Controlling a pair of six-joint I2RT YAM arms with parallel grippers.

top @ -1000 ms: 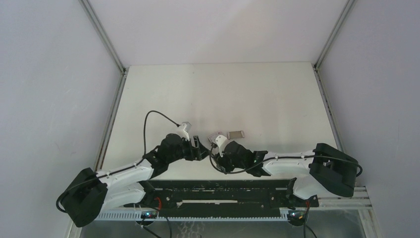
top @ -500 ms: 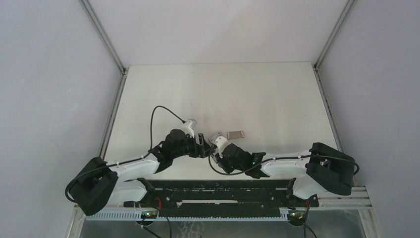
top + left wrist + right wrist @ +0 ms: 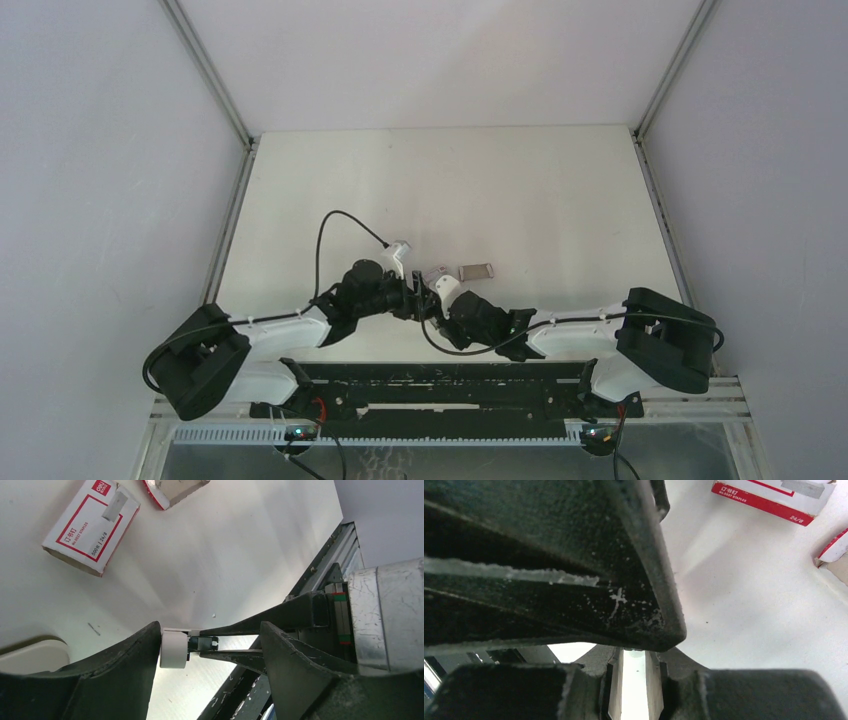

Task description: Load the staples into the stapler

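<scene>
Checking your left hand (image 3: 210, 630): spread, pointing right | stapler (image 3: 30, 656): on the surface (image 3: 450, 180) just outside one finger, mostly hidden, long axis unreadable | your right hand (image 3: 634, 655): tip-to-tip with left, fingers nearly together, whether pinching you cannot tell | red-and-white box (image 3: 92, 527) beyond; broad surface toward far, right edges.

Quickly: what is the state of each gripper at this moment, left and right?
Left gripper: open, fingers wide apart.
Right gripper: nearly shut, fingers pinching a small white plastic piece; what it belongs to cannot be told.
</scene>
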